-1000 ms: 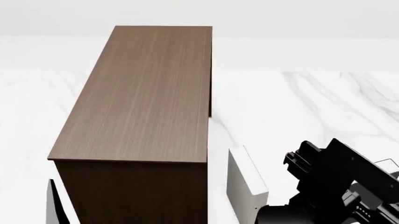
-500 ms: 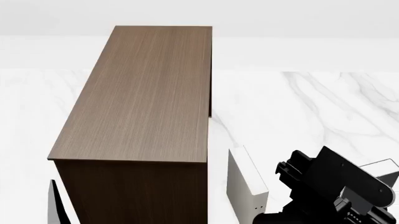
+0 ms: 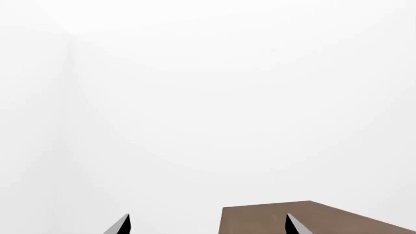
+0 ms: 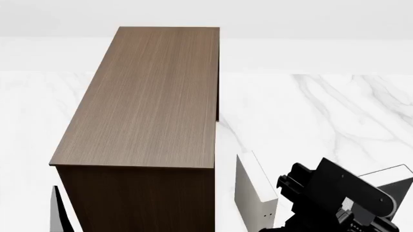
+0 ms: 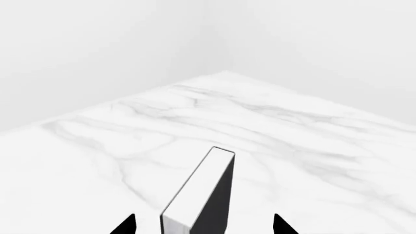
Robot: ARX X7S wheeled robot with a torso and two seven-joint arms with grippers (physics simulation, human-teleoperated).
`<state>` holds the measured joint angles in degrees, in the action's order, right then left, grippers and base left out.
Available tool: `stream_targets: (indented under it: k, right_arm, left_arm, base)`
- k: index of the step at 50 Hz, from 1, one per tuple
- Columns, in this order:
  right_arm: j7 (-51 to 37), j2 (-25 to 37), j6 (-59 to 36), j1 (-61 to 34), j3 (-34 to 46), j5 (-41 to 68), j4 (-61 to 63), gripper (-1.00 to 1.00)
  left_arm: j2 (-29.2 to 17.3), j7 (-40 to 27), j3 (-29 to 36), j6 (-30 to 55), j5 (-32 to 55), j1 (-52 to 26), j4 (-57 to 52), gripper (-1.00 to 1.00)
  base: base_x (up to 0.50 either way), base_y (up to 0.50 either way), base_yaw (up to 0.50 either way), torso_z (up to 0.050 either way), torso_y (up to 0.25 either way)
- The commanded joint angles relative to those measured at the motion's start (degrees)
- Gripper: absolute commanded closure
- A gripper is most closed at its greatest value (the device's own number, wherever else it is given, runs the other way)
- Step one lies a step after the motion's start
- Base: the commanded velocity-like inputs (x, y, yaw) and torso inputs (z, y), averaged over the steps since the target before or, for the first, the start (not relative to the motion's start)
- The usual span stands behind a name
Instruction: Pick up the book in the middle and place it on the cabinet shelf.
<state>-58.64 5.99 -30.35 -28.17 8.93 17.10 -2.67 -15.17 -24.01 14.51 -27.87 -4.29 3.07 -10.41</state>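
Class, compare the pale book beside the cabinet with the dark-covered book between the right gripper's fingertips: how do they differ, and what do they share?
The pale book has an off-white cover with small dots near one edge; the dark-covered book is charcoal with white page edges. The pale book stands next to the cabinet; the dark-covered book stands in line with the open right gripper. Both stand upright on the marble floor.

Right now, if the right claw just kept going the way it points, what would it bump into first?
Probably the book: it stands upright between the right gripper's open fingertips. Past it lies only the marble floor.
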Motion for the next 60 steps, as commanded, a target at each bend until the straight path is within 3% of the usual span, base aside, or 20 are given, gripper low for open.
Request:
stream_targets:
  k: [1,60]
  right_arm:
    - [1.2,-0.7,0.9,-0.1,-0.7,-0.3,-1.7,-1.00]
    - [2.3,-1.0,11.2,-6.6,1.5,0.7,-22.9,-1.00]
  left_arm:
    - [0.9,0.9,-1.2,0.3,-0.7,-0.1,-0.1,-1.00]
    - [-0.4,-0.2,0.6,0.4,-0.4,-0.1,0.6,-1.00]
  base:
    - [0.00,0.00,0.00,0.000,0.000]
    - [0.00,0.00,0.00,0.000,0.000]
